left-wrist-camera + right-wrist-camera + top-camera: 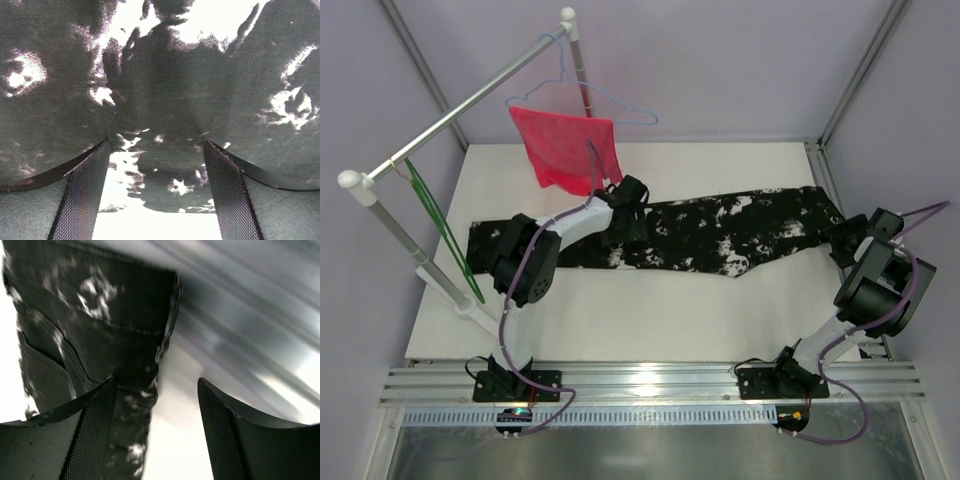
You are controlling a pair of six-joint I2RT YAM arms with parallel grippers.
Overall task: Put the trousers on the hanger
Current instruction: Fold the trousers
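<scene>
White table (650, 320), pale lilac walls around. Left gripper (156, 145) was spread wide, empty, over middle of trousers (740, 235). Right gripper (156, 381) also parted, holding nothing, at trousers' right end. Trousers lay flat across table. Green hanger (445, 230) hung on rail (470, 105) at left, well apart.

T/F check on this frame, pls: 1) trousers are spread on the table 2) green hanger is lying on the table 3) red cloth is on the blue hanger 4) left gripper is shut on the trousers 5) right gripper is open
1) True: the trousers lie flat across the table.
2) False: the green hanger hangs from the rail at the left.
3) True: the red cloth is draped on the pale blue hanger.
4) False: the left gripper is open over the fabric.
5) True: the right gripper has its jaws apart at the trousers' right end.
</scene>
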